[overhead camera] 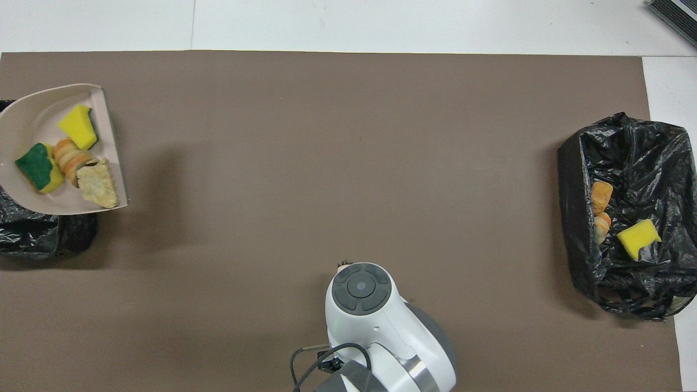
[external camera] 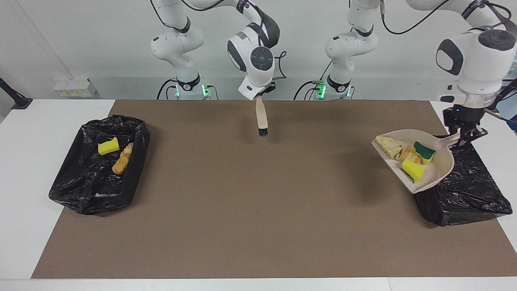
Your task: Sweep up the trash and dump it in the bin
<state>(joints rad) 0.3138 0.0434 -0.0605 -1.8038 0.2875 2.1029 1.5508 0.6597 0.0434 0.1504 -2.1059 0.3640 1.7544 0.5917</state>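
My left gripper [external camera: 464,136] is shut on the handle of the beige dustpan [external camera: 438,167]. It holds the pan tilted in the air over the edge of the black-lined bin [external camera: 468,190] at the left arm's end. The pan [overhead camera: 32,117] holds trash: a yellow sponge chunk [external camera: 412,169], a green-and-yellow sponge [external camera: 423,150], an orange bread bit [external camera: 404,155] and a tan piece [external camera: 387,146]. My right gripper [external camera: 262,92] is shut on the beige brush [external camera: 261,117], which hangs bristles down over the mat near the robots. In the overhead view the right arm hides nearly all of the brush.
A second black-lined bin [external camera: 72,190] sits at the right arm's end and holds a yellow sponge [external camera: 108,146] and bread bits [external camera: 122,160]. It also shows in the overhead view [overhead camera: 569,179]. A brown mat [external camera: 250,210] covers the white table.
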